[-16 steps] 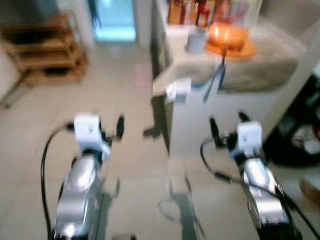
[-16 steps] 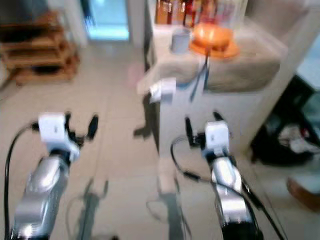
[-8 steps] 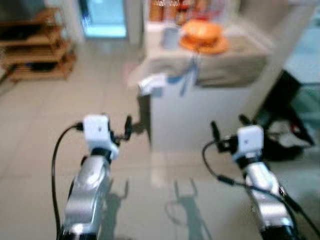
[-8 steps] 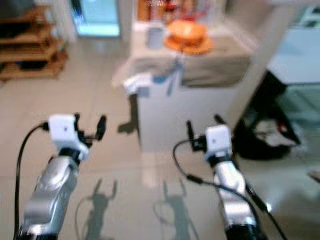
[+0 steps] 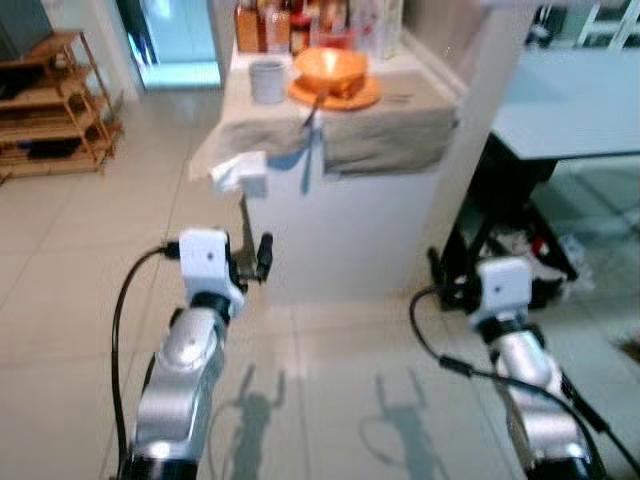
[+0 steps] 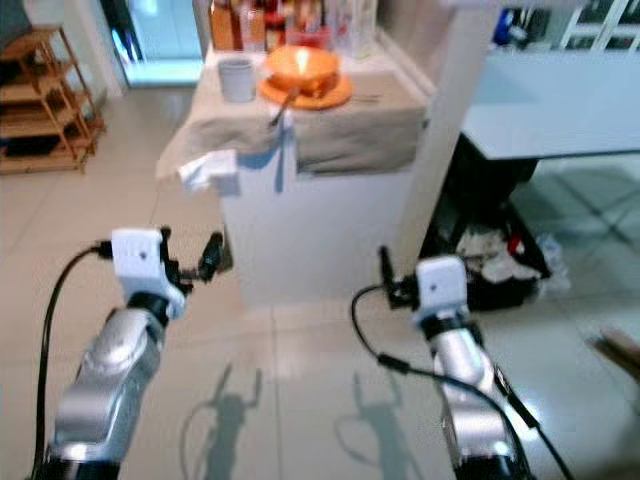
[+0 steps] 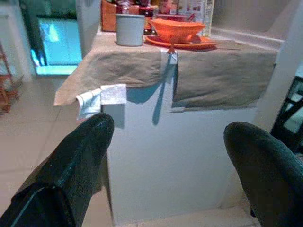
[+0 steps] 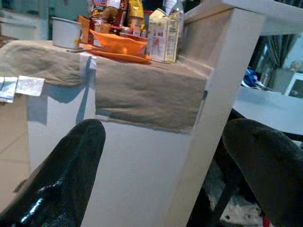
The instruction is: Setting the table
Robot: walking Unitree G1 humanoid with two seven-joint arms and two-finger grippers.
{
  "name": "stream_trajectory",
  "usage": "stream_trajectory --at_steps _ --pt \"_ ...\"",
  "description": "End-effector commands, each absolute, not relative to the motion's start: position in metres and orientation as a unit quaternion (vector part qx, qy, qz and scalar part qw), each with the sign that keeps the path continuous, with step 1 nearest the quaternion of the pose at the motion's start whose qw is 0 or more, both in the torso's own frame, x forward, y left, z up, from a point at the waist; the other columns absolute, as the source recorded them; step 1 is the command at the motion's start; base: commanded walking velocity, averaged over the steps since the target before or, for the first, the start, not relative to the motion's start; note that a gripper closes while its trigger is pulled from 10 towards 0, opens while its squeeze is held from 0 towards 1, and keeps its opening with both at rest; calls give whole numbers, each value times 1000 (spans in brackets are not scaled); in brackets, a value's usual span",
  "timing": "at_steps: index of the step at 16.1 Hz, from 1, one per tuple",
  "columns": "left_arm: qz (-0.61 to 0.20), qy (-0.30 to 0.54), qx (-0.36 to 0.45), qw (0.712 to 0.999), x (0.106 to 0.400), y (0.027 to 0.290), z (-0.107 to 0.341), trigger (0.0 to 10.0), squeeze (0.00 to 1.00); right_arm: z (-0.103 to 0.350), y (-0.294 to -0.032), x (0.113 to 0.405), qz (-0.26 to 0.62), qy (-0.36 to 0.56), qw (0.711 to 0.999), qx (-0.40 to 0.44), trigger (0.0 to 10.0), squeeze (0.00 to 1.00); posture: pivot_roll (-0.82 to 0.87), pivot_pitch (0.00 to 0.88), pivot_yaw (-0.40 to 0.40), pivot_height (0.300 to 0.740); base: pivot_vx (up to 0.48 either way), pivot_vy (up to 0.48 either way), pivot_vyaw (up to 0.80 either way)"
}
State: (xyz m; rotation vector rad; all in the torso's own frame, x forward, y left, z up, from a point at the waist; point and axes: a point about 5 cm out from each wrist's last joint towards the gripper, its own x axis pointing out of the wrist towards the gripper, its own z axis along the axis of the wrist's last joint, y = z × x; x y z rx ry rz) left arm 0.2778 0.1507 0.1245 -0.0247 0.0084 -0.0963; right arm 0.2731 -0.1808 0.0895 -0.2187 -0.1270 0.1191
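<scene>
At frame top, an orange bowl (image 5: 329,67) sits on a cloth-covered counter (image 5: 380,130); the left gripper (image 7: 165,156) and the right gripper (image 8: 165,156) hover spread, empty.

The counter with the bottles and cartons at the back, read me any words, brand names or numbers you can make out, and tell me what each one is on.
No text can be read.
Carton: printed patches, too blurred to read.
Bottles: labels too small and blurred.
Grey cup, orange bowl, orange plate: no lettering visible.
</scene>
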Motion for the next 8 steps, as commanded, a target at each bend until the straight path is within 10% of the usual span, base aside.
stream_trajectory --at_steps 1,8 --pt "-31 10 -5 999 278 159 123 10000 0 91 -172 274 73 -68 989 -106 10000 0 -50 0 22 731 307 -364 0" --pt "-35 -5 -6 999 277 157 127 10000 0 91 -171 273 75 -68 989 -108 10000 0 -49 0 22 731 222 -99 0"
